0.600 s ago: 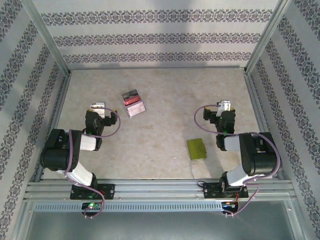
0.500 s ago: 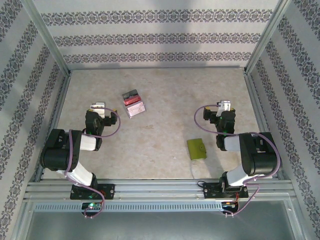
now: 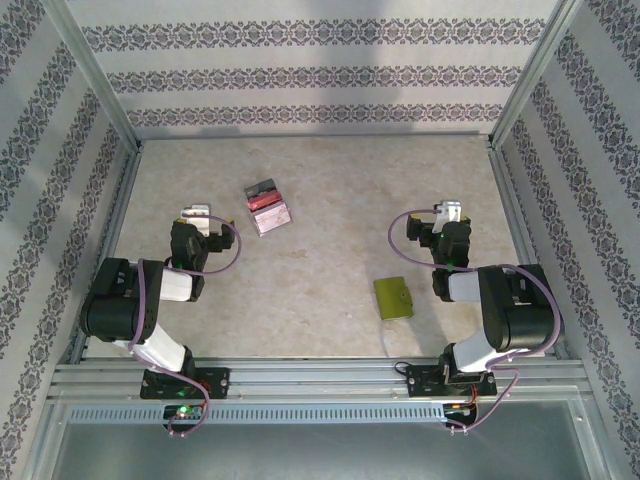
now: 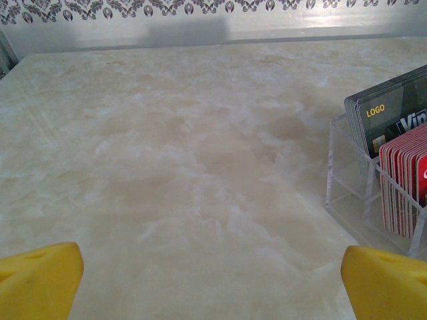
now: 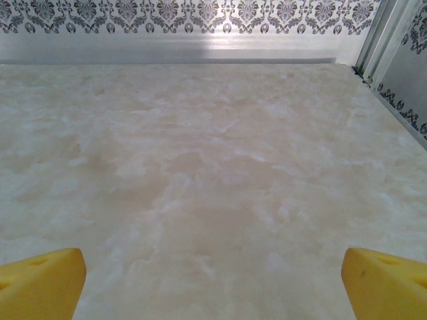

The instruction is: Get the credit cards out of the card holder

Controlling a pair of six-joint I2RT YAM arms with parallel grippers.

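Observation:
The olive-green card holder (image 3: 394, 297) lies flat and closed on the table, near and to the left of my right arm. The credit cards (image 3: 268, 207) sit at mid-left of the table. In the left wrist view they stand on edge in a clear plastic rack (image 4: 347, 193), dark grey cards (image 4: 393, 113) behind red ones (image 4: 407, 187). My left gripper (image 3: 195, 213) (image 4: 213, 287) is open over bare table, left of the cards. My right gripper (image 3: 450, 212) (image 5: 213, 287) is open with nothing between its fingers, beyond the card holder.
Patterned walls with metal frame posts (image 3: 100, 90) close in the marble-look table (image 3: 330, 180) on three sides. A metal rail (image 3: 320, 375) runs along the near edge by the arm bases.

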